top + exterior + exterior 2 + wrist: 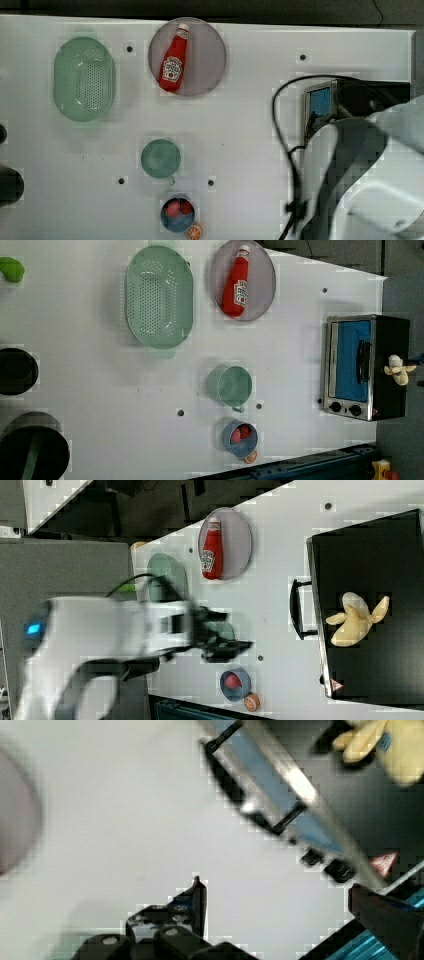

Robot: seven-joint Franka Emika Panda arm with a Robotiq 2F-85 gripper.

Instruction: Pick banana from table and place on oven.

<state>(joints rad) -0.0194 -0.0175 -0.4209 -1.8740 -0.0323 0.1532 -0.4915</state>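
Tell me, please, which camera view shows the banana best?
The right view: the peeled banana lies whole on the oven top. In the left view it looks small at the oven's edge; the wrist view cuts it at the picture's border.

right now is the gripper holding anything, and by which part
Nothing is held. The gripper is open and empty over the table; the banana lies on the oven.

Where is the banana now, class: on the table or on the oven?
On the oven: the banana lies on its black top, apart from the open gripper.
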